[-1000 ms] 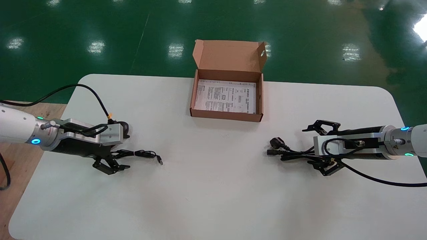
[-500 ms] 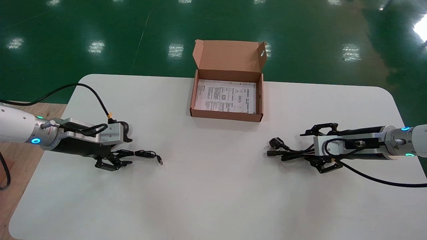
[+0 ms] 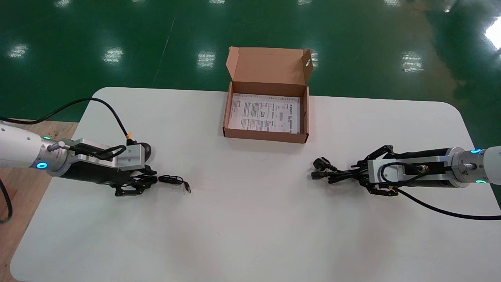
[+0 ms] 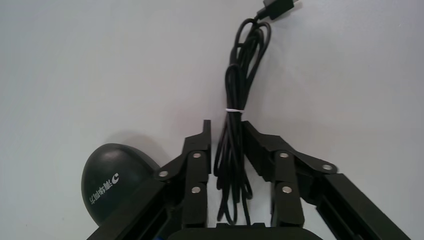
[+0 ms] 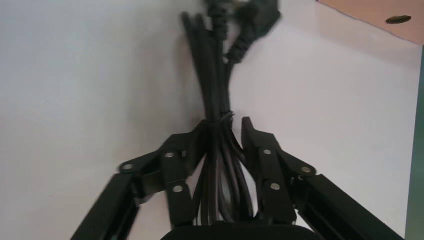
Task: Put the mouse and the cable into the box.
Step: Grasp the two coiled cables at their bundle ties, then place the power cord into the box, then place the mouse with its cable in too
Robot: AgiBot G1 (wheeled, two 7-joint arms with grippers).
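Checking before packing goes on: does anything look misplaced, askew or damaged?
Nothing spilled or damaged. One oddity: the left gripper is closing on the mouse cord, while the mouse sits outside its fingers. The right gripper is closing on the power cable; the box is open.

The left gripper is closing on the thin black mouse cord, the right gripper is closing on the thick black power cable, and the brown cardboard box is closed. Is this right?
Not fully. The brown cardboard box stands open, lid flap raised, as the head view shows. The left gripper is indeed closing on the thin black mouse cord, the right gripper on the thick black power cable.
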